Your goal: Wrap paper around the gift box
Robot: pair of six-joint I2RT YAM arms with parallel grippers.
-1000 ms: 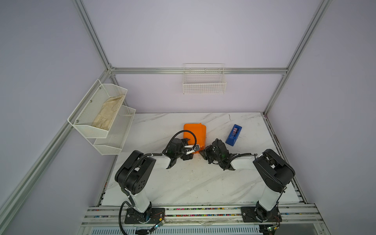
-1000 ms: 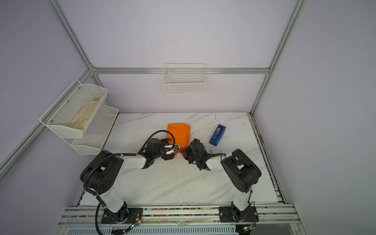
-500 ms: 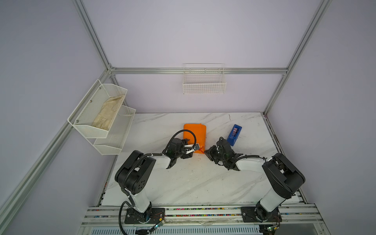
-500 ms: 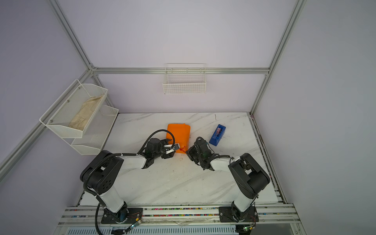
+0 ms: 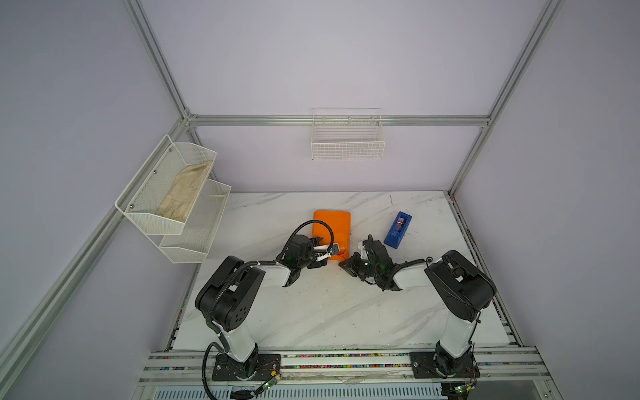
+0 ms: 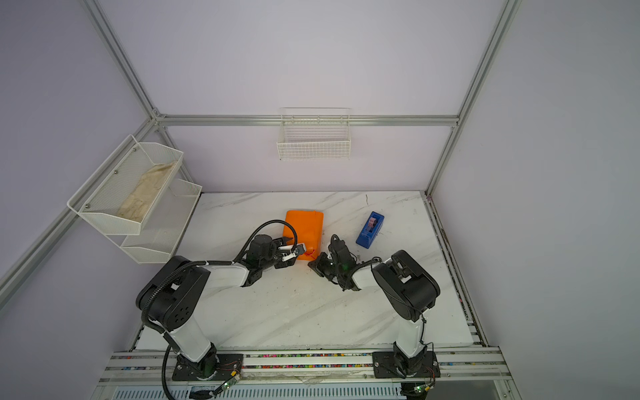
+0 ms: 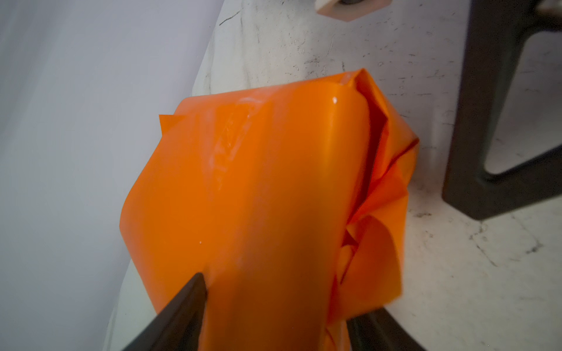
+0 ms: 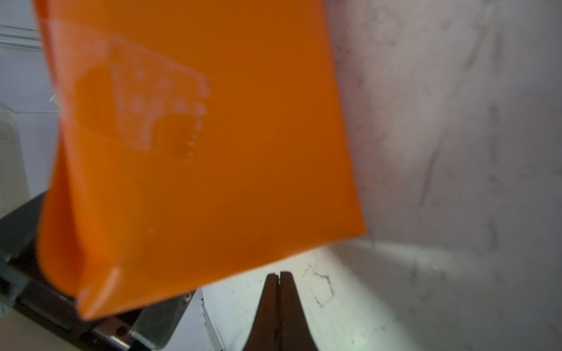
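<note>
Marble-look tabletop (image 5: 311, 311), lilac walls, nothing fancy. We had the paper (image 5: 333, 221) folded into an orange parcel lying a bit toward 12 o'clock from the middle of the table. The blue tape dispenser (image 5: 398, 230) sat off at its 3 o'clock, well apart from it. The gift box itself we couldn't see at all. We figured it was inside the parcel, since nothing dark lay out in the open.

The left gripper (image 5: 323, 252) was at the parcel's 6 o'clock end, fingers apart with the paper running between them. In the left wrist view one fingertip (image 7: 191, 291) touched the paper's edge, and we couldn't tell whether the other pressed on it. So we'd call that straddling, not a real pinch. The right gripper (image 5: 369, 239) sat at the parcel's 5 o'clock, just beside it and not touching. Its fingertips (image 8: 269, 291) were together on nothing.

A strip of clear tape (image 8: 137, 100) lay across the parcel's top face, so the long seam looked done to us. The 6 o'clock end was a different story, with crumpled flaps (image 7: 377, 218) hanging loose. Our read was that we were on closing up that end.

For the next move, we reckoned the left fingers needed to squeeze those flaps and press them flat against the parcel's end. The right gripper would have to open up and fetch tape from the dispenser. That glossy paper looked slippery and the parcel light, so a hard shove could just slide the whole thing.
</note>
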